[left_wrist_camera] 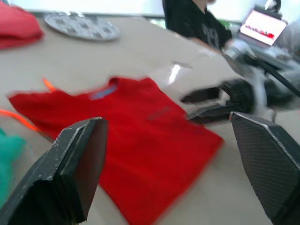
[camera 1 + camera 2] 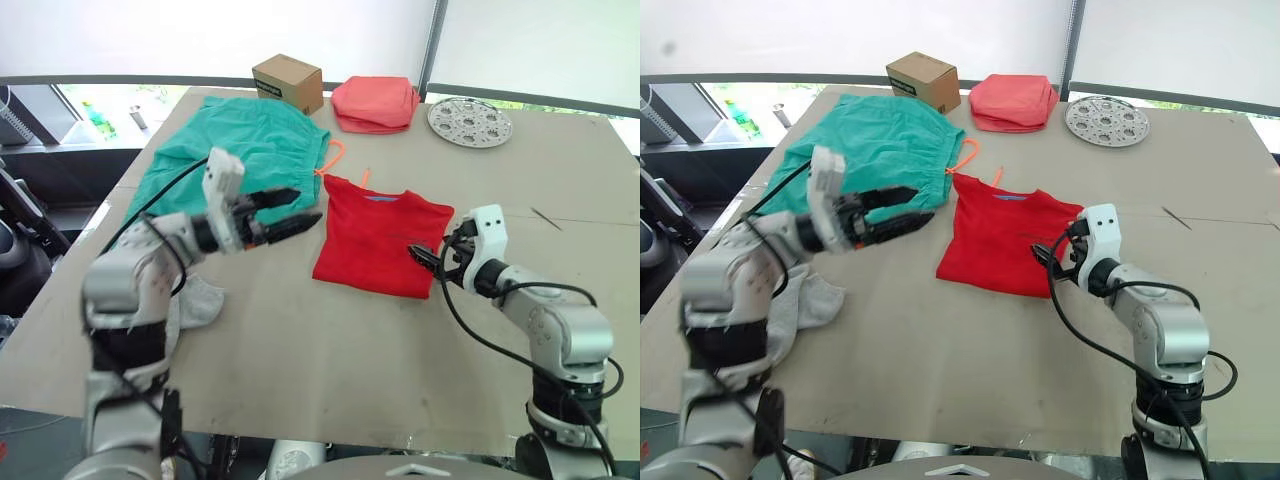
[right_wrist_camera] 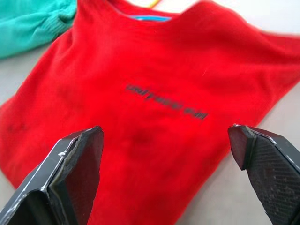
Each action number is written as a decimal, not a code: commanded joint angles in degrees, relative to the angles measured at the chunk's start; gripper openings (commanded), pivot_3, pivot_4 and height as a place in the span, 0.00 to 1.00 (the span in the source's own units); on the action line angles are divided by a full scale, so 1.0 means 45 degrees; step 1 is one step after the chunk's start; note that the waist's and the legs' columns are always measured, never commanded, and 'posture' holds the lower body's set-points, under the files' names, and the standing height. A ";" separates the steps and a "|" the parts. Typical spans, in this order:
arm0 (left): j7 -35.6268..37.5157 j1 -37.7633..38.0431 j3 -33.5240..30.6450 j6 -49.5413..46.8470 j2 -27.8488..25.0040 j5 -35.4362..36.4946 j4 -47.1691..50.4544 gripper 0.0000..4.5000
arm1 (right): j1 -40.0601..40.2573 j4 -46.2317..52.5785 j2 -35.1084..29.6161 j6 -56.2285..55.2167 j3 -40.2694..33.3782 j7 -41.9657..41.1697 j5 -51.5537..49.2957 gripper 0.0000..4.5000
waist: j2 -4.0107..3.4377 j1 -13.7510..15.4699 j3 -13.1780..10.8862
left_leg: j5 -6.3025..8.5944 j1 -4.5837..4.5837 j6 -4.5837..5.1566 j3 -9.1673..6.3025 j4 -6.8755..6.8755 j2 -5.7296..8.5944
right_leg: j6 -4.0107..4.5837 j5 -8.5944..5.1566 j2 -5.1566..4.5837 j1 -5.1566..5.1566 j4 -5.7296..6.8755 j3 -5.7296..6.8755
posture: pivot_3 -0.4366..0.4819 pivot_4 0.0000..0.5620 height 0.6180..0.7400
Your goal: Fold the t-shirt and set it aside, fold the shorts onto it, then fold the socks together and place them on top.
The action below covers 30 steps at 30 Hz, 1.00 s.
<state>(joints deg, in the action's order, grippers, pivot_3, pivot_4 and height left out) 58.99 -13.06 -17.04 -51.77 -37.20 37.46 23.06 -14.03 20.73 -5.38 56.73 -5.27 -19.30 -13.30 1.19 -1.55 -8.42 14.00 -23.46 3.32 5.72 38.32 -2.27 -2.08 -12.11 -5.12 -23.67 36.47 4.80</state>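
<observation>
The t-shirt [image 2: 378, 236] lies flat on the desk [image 2: 330, 350], already folded in at the sides into a rough rectangle, its neck pointing away from the robot and a line of dark print across its chest. The shorts [image 2: 235, 150] are spread out beyond and to the left of it, their orange drawstring [image 2: 334, 155] trailing toward the shirt's collar. The socks [image 2: 195, 300] sit in a grey heap near the left edge of the desk, partly hidden under the left arm. The left tool [image 2: 283, 214] hangs above the desk just left of the shirt, its fingers apart and holding nothing. The right tool [image 2: 425, 254] is low at the shirt's right edge, fingers spread wide and empty. Farther back stand a cardboard box [image 2: 288, 83], a folded coral-pink cloth stack [image 2: 375, 103] and a perforated metal disc [image 2: 469, 121].
</observation>
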 commanded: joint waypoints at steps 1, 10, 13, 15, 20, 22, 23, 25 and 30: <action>0.0107 0.1533 -0.0485 0.0037 -0.0599 0.0767 0.1850 0.99 | -0.0416 -0.1375 0.0737 -0.0867 -0.0141 0.1327 0.0332 1.00 | -0.0004 -0.0015 -0.0006 | 0.0002 -0.0003 -0.0006 -0.0004 0.0003 0.0001 | 0.0001 0.0000 0.0002 -0.0005 0.0004 -0.0002 | 0.48 0.27 1.00; -0.0117 0.3266 -0.1016 0.1035 -0.0997 0.1187 0.2156 0.99 | -0.0909 -0.3888 0.0699 -0.0941 0.2863 0.0824 0.0991 1.00 | 0.0079 -0.0218 0.0126 | 0.0018 0.0046 0.0008 -0.0022 -0.0012 -0.0024 | 0.0016 0.0004 -0.0010 0.0003 -0.0022 0.0013 | 0.48 0.27 1.00; 0.0713 0.4073 -0.1196 0.1927 -0.1608 0.0898 0.1905 0.99 | -0.1091 -0.5098 -0.0353 -0.1631 0.4951 0.0171 0.2215 1.00 | 0.0114 -0.0339 0.0167 | 0.0021 0.0150 0.0005 -0.0025 -0.0081 -0.0023 | 0.0028 0.0011 0.0002 0.0026 -0.0060 -0.0021 | 0.48 0.27 1.00; 0.1197 0.4504 -0.1203 0.2515 -0.1952 0.0715 0.1662 1.00 | -0.1018 -0.5509 -0.0948 -0.1825 0.5704 -0.0172 0.2654 0.83 | 0.0118 -0.0392 0.0205 | 0.0020 0.0189 -0.0001 -0.0054 -0.0140 -0.0021 | 0.0062 0.0032 -0.0003 0.0025 -0.0109 -0.0028 | 0.48 0.27 1.00; 0.1531 0.4724 -0.0763 0.3508 -0.2219 0.0421 0.1071 1.00 | -0.0608 -0.4907 -0.1781 -0.1591 0.5502 -0.0377 0.2735 0.28 | 0.0046 -0.0296 0.0338 | 0.0040 0.0267 -0.0079 -0.0083 -0.0263 -0.0032 | 0.0129 0.0006 0.0016 0.0027 -0.0130 -0.0018 | 0.48 0.27 1.00; 0.1554 0.4731 -0.0517 0.3777 -0.2191 0.0316 0.0954 1.00 | -0.0454 -0.4329 -0.1939 -0.1357 0.5139 -0.0349 0.2619 0.11 | 0.0024 -0.0158 0.0341 | 0.0043 0.0269 -0.0083 -0.0081 -0.0268 -0.0035 | 0.0136 0.0000 0.0014 0.0026 -0.0131 -0.0019 | 0.48 0.27 1.00; 0.1479 0.4626 -0.0351 0.3880 -0.2114 0.0302 0.0891 1.00 | -0.0367 -0.3793 -0.2133 -0.1139 0.4908 -0.0359 0.2560 0.01 | 0.0022 -0.0059 0.0341 | 0.0043 0.0266 -0.0084 -0.0080 -0.0267 -0.0033 | 0.0138 -0.0001 0.0006 0.0024 -0.0131 -0.0019 | 0.48 0.27 1.00; 0.1316 0.4451 -0.0085 0.4013 -0.2004 0.0320 0.0831 1.00 | -0.0224 -0.2868 -0.2534 -0.0779 0.4513 -0.0391 0.2455 0.01 | 0.0004 0.0184 0.0331 | 0.0045 0.0241 -0.0085 -0.0084 -0.0259 -0.0026 | 0.0137 -0.0002 -0.0016 0.0011 -0.0139 -0.0008 | 0.48 0.27 1.00; 0.1095 0.3526 0.0991 0.4307 -0.1581 0.0205 0.0456 1.00 | 0.0472 0.1966 -0.5978 0.2084 0.1776 -0.1617 0.1511 0.01 | -0.0142 0.0895 0.0233 | 0.0048 0.0082 -0.0076 -0.0115 -0.0237 0.0034 | 0.0121 -0.0012 -0.0151 -0.0029 -0.0192 0.0129 | 0.48 0.27 1.00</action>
<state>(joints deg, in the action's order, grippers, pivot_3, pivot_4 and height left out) 64.36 4.08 -13.18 -33.54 -44.60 38.32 24.68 -12.95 26.34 -29.64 60.70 7.40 -25.36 -6.23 0.55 2.48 -7.37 14.30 -23.23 3.12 5.25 37.34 -2.08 -1.56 -12.18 -5.90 -23.80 35.50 5.48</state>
